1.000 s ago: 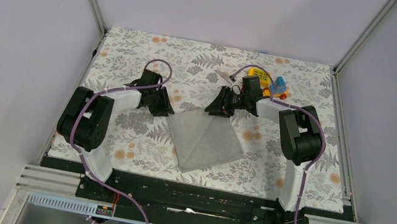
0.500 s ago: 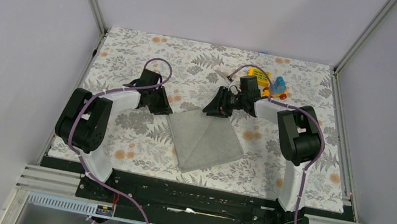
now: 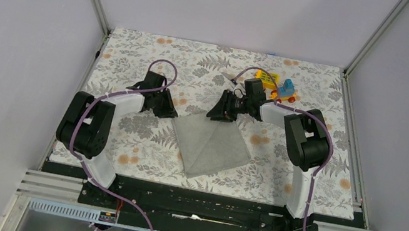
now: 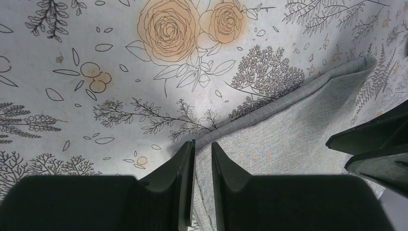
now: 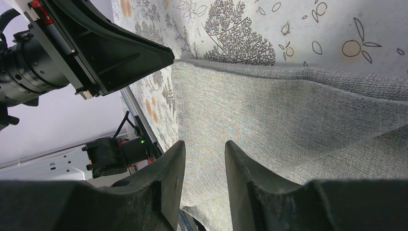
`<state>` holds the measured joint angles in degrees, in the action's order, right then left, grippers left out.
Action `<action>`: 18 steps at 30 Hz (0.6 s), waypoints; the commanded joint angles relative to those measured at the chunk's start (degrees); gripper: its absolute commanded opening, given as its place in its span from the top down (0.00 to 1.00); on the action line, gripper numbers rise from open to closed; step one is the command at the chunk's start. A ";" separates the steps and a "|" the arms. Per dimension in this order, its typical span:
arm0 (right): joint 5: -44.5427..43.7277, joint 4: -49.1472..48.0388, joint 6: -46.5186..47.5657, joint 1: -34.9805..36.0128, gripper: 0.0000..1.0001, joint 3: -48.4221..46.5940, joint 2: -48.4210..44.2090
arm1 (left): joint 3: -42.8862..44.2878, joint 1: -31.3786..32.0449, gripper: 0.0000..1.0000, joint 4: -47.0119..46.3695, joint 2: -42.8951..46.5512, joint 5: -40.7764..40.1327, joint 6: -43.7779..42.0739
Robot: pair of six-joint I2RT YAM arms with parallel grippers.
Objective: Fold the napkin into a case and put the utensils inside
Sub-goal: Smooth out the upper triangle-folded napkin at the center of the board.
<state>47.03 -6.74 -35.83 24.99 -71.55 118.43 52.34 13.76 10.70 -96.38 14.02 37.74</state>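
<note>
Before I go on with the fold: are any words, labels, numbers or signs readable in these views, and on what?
No text can be read in any view.
The yellow toy has dark marks on top, too small to read.
The tablecloth carries only a flower print.
The napkin is plain.

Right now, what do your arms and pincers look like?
The left arm and right arm are alike: white tubular links between chunky black joints, each with a purple cable looping along it. The left pincer and right pincer each have two matte black, wedge-shaped fingers.
</note>
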 commanded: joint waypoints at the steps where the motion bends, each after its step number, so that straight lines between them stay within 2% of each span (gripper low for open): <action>1: -0.18 -1.43 -0.09 0.58 0.57 -1.27 -1.01 | -0.17 -0.08 0.78 -1.47 0.35 -0.40 -0.60; 4: -0.18 -1.43 -0.12 0.52 0.57 -1.56 -0.92 | -0.56 -0.05 0.79 -1.49 0.66 -0.48 -0.72; 10: -0.18 -1.52 -0.27 0.53 0.57 -1.75 -0.79 | -0.74 -0.09 0.73 -1.12 0.07 -0.76 -0.65; 18: -0.44 -1.52 -0.20 0.58 0.57 -1.76 -0.60 | -1.15 0.13 0.88 -1.57 0.55 -0.35 -0.71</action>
<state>47.03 -6.76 -36.01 24.99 -71.57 118.43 51.40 13.78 10.63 -96.40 14.04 37.71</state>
